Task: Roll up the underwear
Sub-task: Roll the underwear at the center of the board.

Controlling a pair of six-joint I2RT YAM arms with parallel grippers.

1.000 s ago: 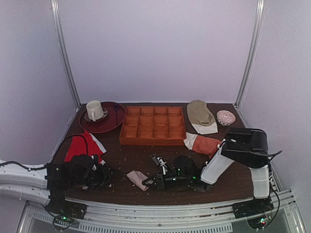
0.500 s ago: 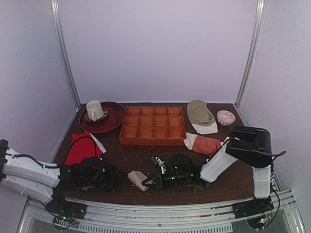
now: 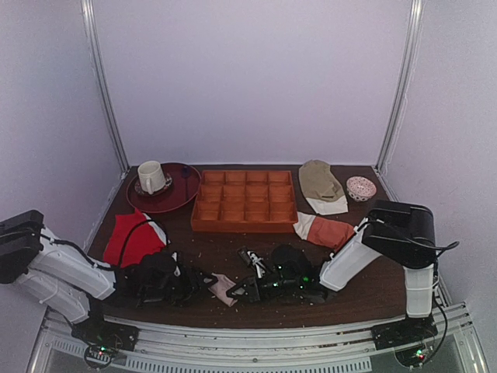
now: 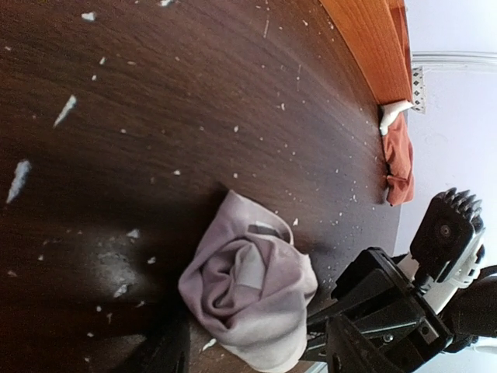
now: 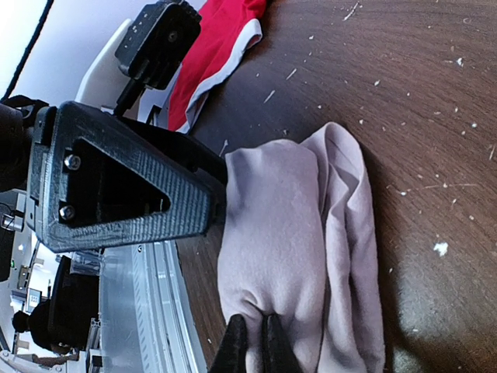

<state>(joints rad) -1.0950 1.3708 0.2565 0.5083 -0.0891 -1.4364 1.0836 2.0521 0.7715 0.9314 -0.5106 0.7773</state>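
Closest to the bases, near the front edge of the dark brown, pale-flecked wooden table (image 3: 233, 252): the underwear (image 3: 224, 287), a small pinkish-beige cloth bundle, rolled up, lying on the wood about midway between the two arms. Just left of it and low over the table, the left gripper (image 3: 200, 278), spread wide and clamping nothing. From the left wrist, bundle sitting between the two dark fingers (image 4: 171, 353), contact with them impossible to judge. Reaching in from the other side, the right gripper (image 5: 250, 342), closed tight, tips pushed against the near end of the bundle. Cannot tell whether a fold of cloth is caught between them.

Farther back on the left, a crumpled red garment with white trim (image 3: 133, 237). Opposite, on the right, an orange-rust garment with a white band (image 3: 326, 231), well apart from the bundle. Beyond, at centre, a rectangular orange tray (image 3: 245, 226) divided into small square compartments. Left of it, a round dark red plate (image 3: 185, 186) bearing a white cup (image 3: 151, 176). At the far right, a folded olive-tan garment with a white edge (image 3: 320, 183), and just beside it a small patterned bowl (image 3: 361, 188).
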